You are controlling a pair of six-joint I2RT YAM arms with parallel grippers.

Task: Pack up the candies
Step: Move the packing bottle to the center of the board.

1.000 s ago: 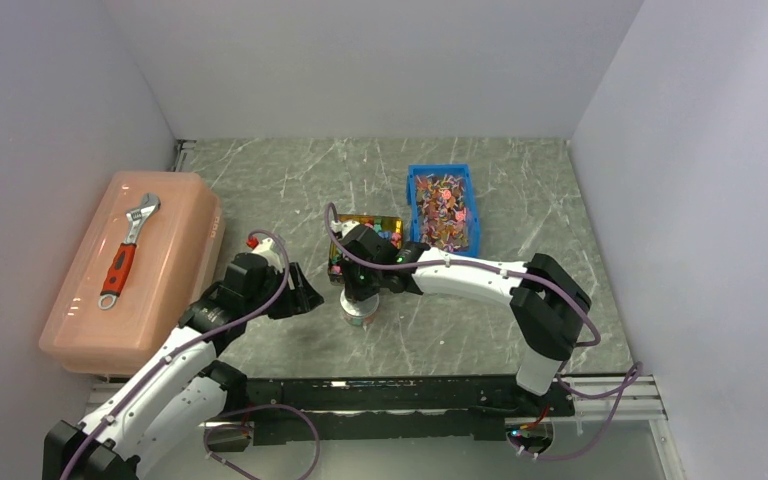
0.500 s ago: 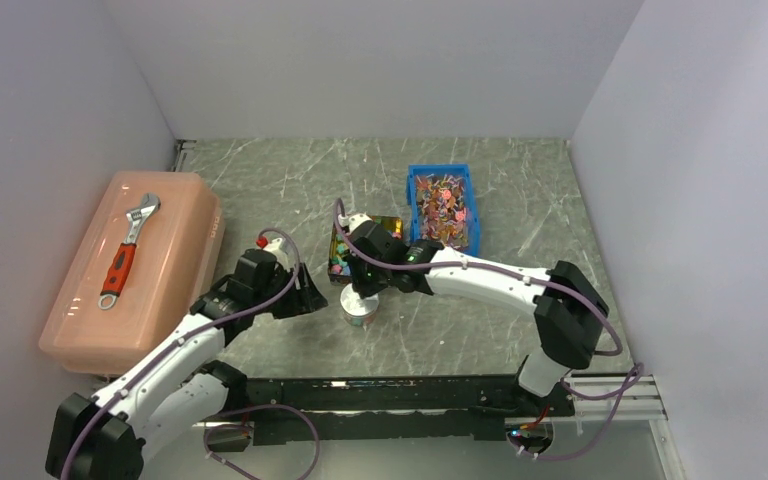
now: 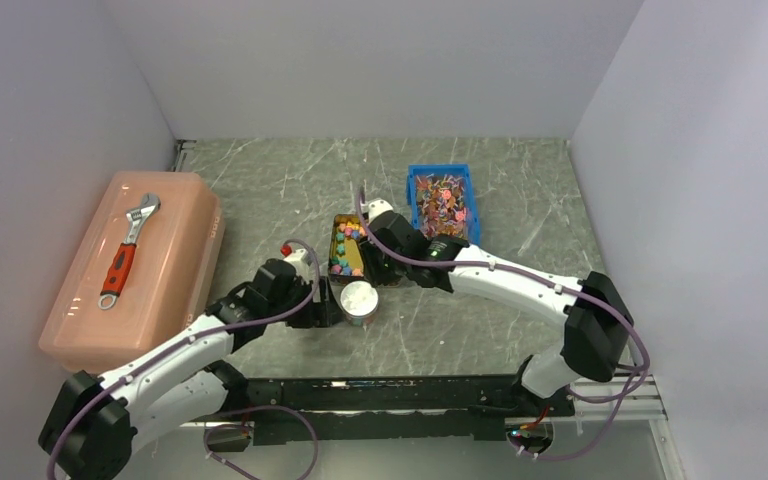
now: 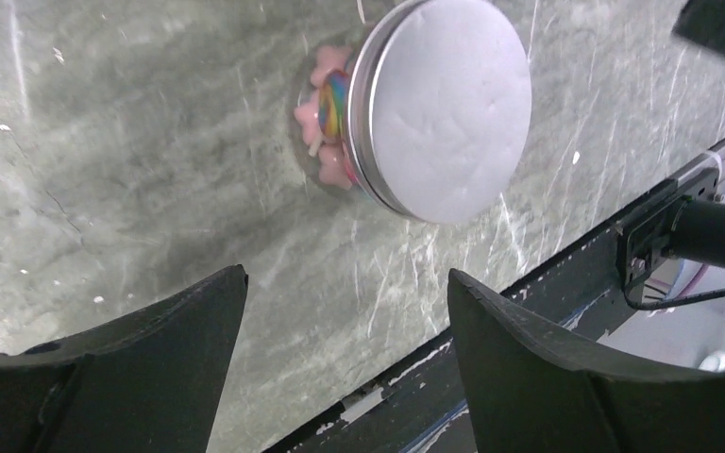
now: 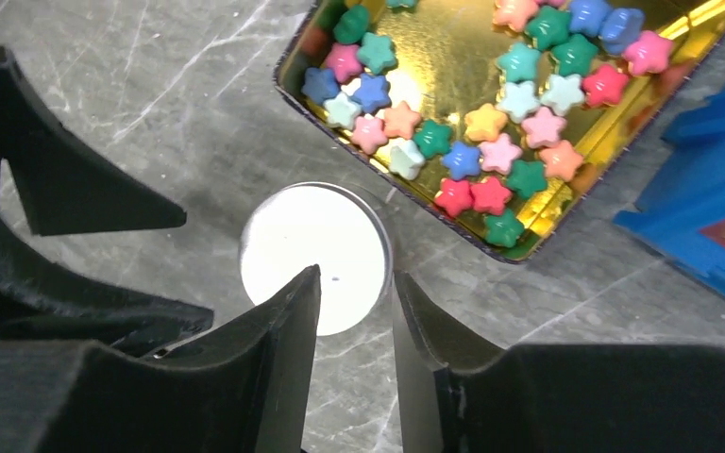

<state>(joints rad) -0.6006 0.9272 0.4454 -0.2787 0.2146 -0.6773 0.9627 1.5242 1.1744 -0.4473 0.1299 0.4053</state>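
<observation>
Left claw (image 4: 345, 278) agape beside jar (image 4: 439, 104)

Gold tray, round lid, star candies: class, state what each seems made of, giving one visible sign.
Gold tray: probably polished metal; mirror-like glare and candy reflections. Round lid: likely metal with a matte, pale top; shiny silver rim in the left wrist view. Star candies: glossy hard sugar or plastic, unclear which; small highlights.

Red-handled adjustable wrench (image 3: 127, 250) lying on the lid of a salmon plastic box (image 3: 176, 255), left side of marble table (image 3: 280, 185).
</observation>
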